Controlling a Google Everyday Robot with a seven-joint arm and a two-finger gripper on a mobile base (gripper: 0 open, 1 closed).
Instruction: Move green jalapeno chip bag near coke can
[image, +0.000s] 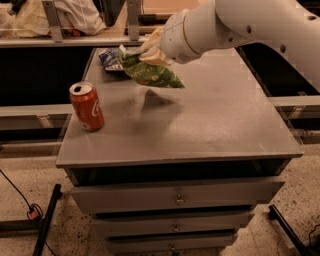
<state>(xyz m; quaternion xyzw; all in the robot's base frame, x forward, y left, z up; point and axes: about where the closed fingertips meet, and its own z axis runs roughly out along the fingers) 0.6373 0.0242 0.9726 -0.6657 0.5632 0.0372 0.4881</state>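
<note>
Carry step. Gripper (146, 49) is clamped on the green bag (151, 76), which hangs clear of the table (225, 125) at rear-left, by the blue bag (108, 58). Can (87, 106) stands front-left, well apart. Next, I'd say: travel toward the can, lower, release without knocking it.

Two bags (151, 75) (110, 58); one can (87, 106); one hand (141, 51)

White script on the red aluminium soda can (87, 106) is illegible, as is print on the glossy light-green chip bag (150, 74) pinched by the gripper (138, 53) above the rear of the grey tabletop (215, 125).
</note>
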